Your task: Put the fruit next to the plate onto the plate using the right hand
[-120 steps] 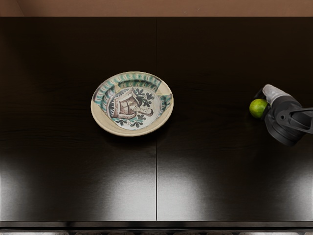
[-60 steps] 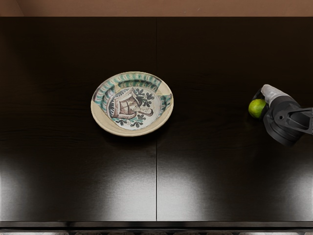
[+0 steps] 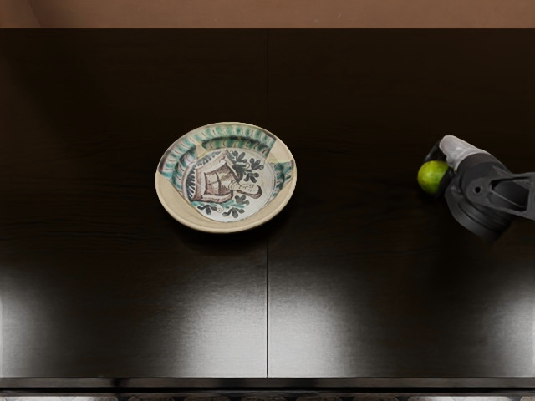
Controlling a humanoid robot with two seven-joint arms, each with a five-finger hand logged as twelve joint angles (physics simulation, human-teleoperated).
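Dim, sharp render; soft glare patches across near table point(image 3: 109, 100).

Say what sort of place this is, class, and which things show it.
Probably a dining setting in a simulator: a dark wooden table, a painted plate on it, and a green lime gripped by the robot's right hand.

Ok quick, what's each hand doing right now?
Left hand: not in view.
Right hand: closed on the lime.
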